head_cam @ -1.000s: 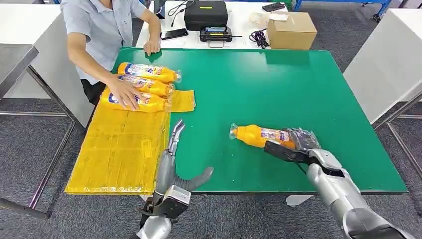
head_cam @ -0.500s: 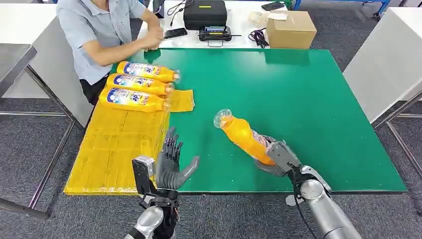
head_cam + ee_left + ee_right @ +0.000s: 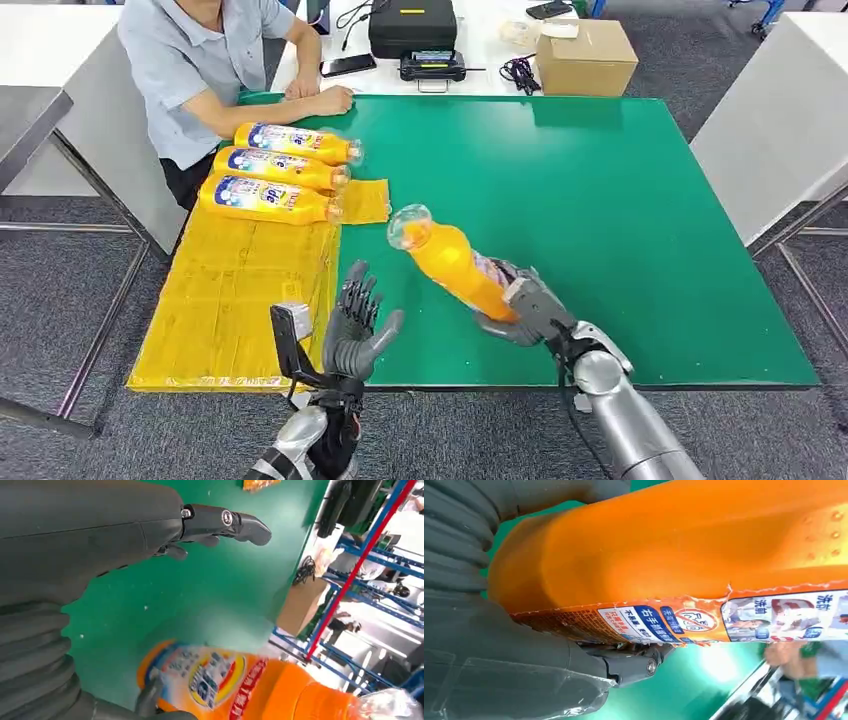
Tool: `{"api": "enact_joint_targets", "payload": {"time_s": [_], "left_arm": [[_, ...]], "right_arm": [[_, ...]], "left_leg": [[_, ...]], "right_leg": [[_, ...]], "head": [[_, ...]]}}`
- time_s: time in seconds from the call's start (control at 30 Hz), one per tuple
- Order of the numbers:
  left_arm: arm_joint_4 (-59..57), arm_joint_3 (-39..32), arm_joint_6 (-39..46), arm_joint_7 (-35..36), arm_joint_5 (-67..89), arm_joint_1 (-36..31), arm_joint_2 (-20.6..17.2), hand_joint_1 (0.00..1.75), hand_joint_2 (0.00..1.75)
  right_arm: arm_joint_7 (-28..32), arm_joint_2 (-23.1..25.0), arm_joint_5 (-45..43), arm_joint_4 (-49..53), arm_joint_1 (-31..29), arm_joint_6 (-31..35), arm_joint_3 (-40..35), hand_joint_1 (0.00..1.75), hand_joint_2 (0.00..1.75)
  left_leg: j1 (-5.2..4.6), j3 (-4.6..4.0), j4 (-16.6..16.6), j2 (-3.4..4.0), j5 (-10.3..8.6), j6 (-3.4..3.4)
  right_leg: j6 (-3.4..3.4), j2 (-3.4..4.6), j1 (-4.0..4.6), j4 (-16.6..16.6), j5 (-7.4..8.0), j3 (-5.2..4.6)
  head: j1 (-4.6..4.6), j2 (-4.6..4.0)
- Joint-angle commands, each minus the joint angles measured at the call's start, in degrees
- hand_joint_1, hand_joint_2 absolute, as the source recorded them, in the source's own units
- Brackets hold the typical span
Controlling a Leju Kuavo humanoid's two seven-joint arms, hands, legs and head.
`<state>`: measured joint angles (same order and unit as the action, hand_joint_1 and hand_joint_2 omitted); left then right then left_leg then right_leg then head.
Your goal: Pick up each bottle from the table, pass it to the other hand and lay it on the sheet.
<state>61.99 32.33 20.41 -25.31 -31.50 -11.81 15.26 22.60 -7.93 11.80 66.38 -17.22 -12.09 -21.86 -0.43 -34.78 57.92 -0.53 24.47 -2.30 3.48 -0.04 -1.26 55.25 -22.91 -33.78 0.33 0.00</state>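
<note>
Right robot hand [image 3: 527,308] swung bottle [image 3: 455,266] leftward, higher.

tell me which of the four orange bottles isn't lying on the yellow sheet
The orange bottle gripped by the right hand, held tilted above the green table. The other three bottles lie side by side on the yellow sheet.

Right hand [image 3: 527,310] raised over the worktop's near edge, fingers [image 3: 505,272] wrapped around a load. Left hand [image 3: 355,325] upright at near edge, fingers [image 3: 358,290] spread, empty.
</note>
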Motion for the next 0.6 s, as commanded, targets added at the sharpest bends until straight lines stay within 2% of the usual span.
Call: {"api": "enact_joint_targets", "payload": {"time_s": [0.03, 0.23, 0.6], "left_arm": [[-3.11, 1.72, -1.29, 0.58, -1.74, -3.53, -1.45, 0.00, 1.75], [-2.20, 3.06, -7.97, 3.61, -5.60, -3.67, -1.86, 0.00, 1.75], [-2.41, 3.48, -8.44, 3.59, -5.54, -3.47, -1.90, 0.00, 1.75]], "right_arm": [[-0.59, 1.50, -0.59, -6.41, -5.55, -0.63, -7.22, 1.75, 1.75], [-1.41, 0.16, -4.09, -13.14, -8.61, -6.34, -12.03, 1.75, 1.75], [-1.29, -0.12, -4.39, -13.49, -8.58, -6.43, -12.29, 1.75, 1.75]], "left_leg": [[0.08, 0.20, -0.01, 0.19, 0.08, 0.14], [0.06, 0.20, -0.02, 0.18, 0.09, 0.10], [0.01, 0.07, -0.03, 0.09, 0.05, 0.10]], "right_leg": [[-0.16, 0.16, 0.08, -0.01, -0.03, 0.14], [-0.14, 0.15, 0.06, -0.04, -0.02, 0.18], [-0.12, 0.07, 0.01, -0.02, -0.03, 0.05]], "head": [[0.00, 0.00], [0.00, 0.00], [-0.02, 0.00]]}}
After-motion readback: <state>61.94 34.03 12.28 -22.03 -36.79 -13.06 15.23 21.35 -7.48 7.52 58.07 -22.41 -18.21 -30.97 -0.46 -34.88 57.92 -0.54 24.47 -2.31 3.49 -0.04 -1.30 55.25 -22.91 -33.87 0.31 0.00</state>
